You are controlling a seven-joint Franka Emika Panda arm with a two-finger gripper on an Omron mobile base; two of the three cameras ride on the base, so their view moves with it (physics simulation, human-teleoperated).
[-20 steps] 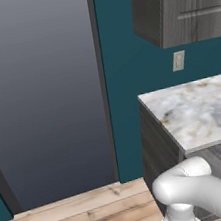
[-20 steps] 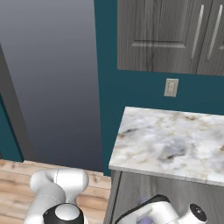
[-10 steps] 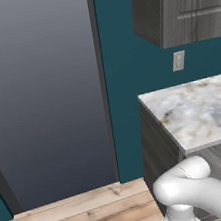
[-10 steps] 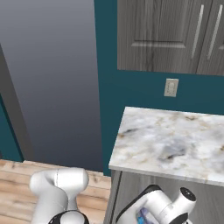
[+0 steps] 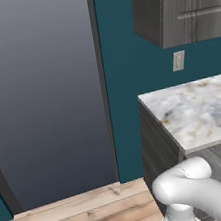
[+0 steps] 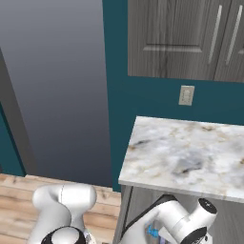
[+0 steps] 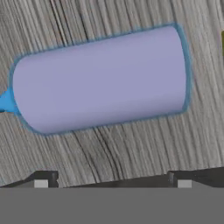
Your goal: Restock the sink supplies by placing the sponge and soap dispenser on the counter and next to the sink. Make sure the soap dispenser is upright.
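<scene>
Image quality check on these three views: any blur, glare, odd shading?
Hand view: soft and pixelated up close; soap dispenser evenly lit, no glare, lying on wood grain with no clear cast shadow. Left base view: counter veining smeared; flat grey gradient on the left. Right base view: sharper, no glare on the cabinet handles.
</scene>
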